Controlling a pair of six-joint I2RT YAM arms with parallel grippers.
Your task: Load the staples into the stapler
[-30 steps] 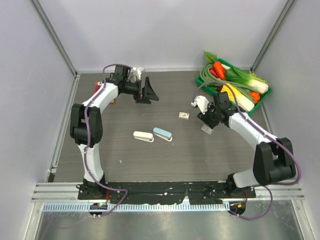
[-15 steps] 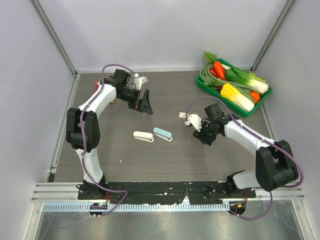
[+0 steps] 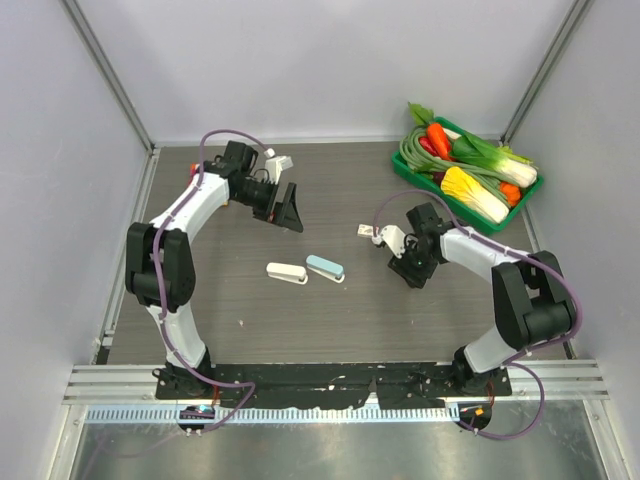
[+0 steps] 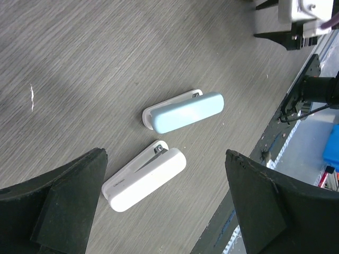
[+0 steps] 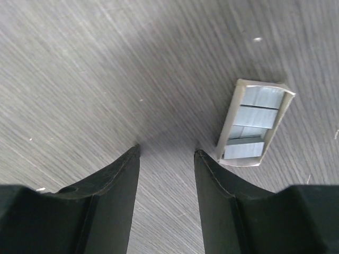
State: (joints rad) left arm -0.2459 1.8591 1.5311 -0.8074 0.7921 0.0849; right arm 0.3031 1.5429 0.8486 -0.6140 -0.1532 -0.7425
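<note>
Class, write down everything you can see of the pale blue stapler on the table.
The pale blue stapler is small and rounded, with a smooth, plastic-looking blue top over a white base and a bit of metal at one end. It lies flat and closed on the dark wood-grain table, close beside the white stapler without touching it.

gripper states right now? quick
Left gripper: open wide, empty.
Right gripper: partly open, empty; staples lie just beside it.

Dark wood-grain table, pale grey walls, metal corner posts, seemingly soft even light.
</note>
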